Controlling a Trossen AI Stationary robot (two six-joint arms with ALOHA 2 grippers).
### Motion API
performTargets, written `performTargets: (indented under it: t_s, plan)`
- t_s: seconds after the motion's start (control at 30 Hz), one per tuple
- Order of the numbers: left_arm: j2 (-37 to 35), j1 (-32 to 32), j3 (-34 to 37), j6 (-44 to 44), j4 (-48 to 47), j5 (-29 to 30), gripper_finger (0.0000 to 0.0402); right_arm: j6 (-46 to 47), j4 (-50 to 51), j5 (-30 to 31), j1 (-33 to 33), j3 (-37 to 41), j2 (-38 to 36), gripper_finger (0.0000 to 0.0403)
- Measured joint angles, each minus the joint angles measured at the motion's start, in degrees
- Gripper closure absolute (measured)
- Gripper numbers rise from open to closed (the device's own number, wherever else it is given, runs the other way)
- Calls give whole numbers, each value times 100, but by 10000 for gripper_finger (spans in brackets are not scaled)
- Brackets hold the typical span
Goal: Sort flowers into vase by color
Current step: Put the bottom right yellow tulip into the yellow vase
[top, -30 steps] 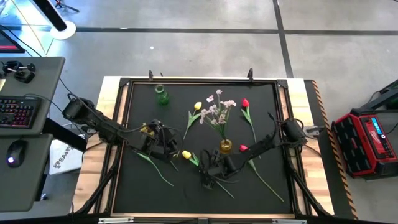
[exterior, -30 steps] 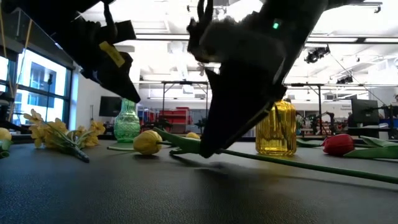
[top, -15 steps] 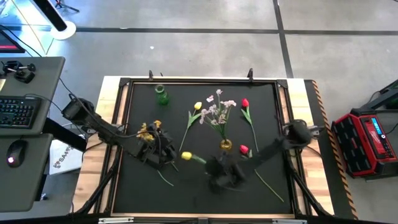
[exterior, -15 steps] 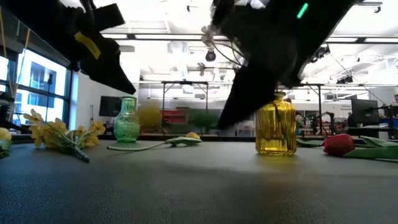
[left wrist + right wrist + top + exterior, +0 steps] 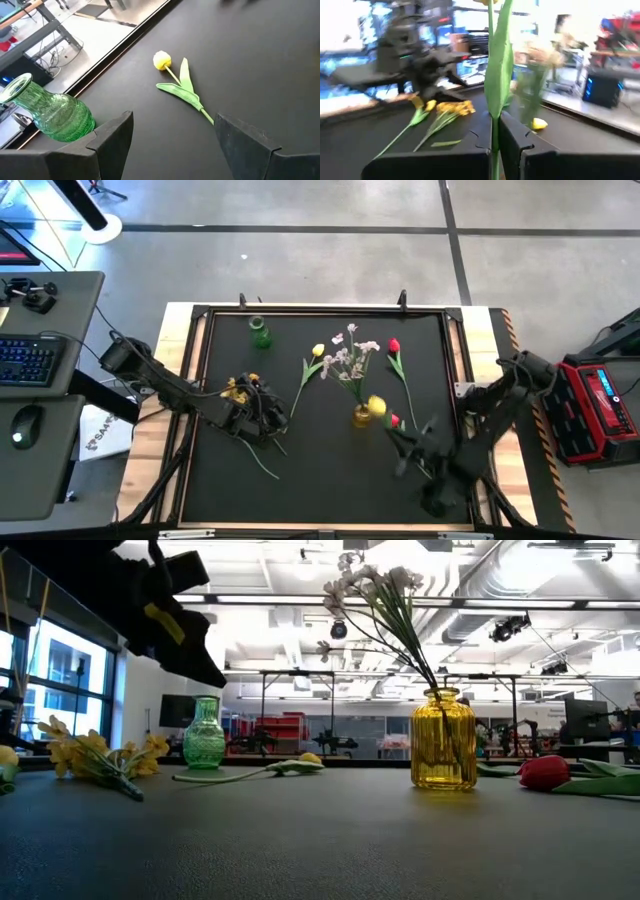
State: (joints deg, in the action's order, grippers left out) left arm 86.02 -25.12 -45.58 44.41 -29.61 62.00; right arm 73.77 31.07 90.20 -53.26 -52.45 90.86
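Right wrist view: tulip stem (image 5: 495, 85) between right end effector (image 5: 496, 131) fingers.

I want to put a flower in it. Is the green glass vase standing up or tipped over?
Standing up. The green glass vase sits upright on the black table, mouth on top, and looks empty; the yellow glass vase holds the pale blossom sprig.

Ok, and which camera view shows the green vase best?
The low view: the green vase stands whole in side profile. The high view shows it only from above. The left wrist view is close but crops it. The right wrist view does not show it clearly.
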Motion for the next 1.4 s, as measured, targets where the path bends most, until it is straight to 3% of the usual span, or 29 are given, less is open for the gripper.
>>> performTargets:
  t_s: [0.23, 0.47, 0.53, 0.6, 0.7, 0.83, 0.93, 1.1, 1.17, 1.4]
  plan:
    - [0, -2, 0, -8, 87, -30, 136, -194, -286, -25, 603, 356, -53, 402]
    - [0, -2, 0, -67, 173, -212, 136, -2320, -305, -83, 661, -739, -66, 403]
    - [0, -2, 0, -287, 315, -331, 136, -3090, -317, -828, 663, -1079, -69, 403]
    - [0, -2, 0, -605, 550, -468, 136, -3891, -477, -2372, 745, -1374, -67, 403]
    - [0, -2, 0, -1098, 975, -647, 136, -5452, -1761, -4109, 923, -1478, -67, 403]
    - [0, -2, 0, -1533, 1383, -746, 136, -8098, -4577, -4974, 1002, -866, -151, 403]
    - [0, -3, 0, -1612, 1493, -783, 136, -9063, -6745, -5299, 1124, 31, -433, 403]
    - [2, -42, 0, -1617, 1449, -902, 136, -10175, -10892, -5298, 1404, 1927, -506, 403]
    - [1, -73, 0, -1619, 1452, -901, 136, -10489, -12127, -5400, 1533, 2453, -512, 403]
    - [4, -87, 2, -1619, 1561, -896, 136, -10230, -12109, -5835, 2481, 2703, -684, 403]
